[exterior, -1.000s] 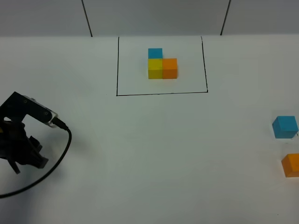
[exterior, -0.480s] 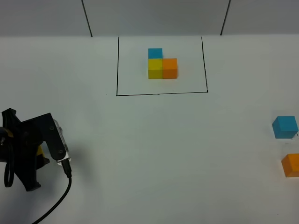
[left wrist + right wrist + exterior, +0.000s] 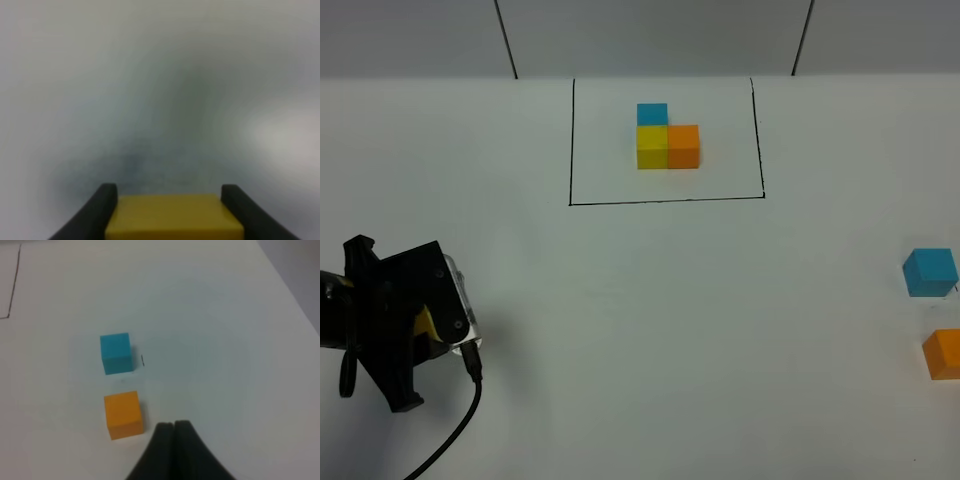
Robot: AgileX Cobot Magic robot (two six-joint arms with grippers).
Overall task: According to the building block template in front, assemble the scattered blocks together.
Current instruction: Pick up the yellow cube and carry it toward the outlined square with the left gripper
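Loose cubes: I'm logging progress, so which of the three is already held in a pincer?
The yellow cube, gripped in the left pincer; the blue cube and orange cube lie loose with nothing holding them.

I see a white table (image 3: 650,300). At its far middle, the building block template (image 3: 667,140) sits inside a drawn black rectangle (image 3: 665,201). Near the right edge lie a light blue cube (image 3: 930,272) and an orange cube (image 3: 943,354), slightly apart.

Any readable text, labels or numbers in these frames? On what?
None readable.
The template, blue cube, orange cube and yellow cube show plain faces.
The black rectangle is a bare drawn line.
A tiny black mark beside the blue cube is too small to read.
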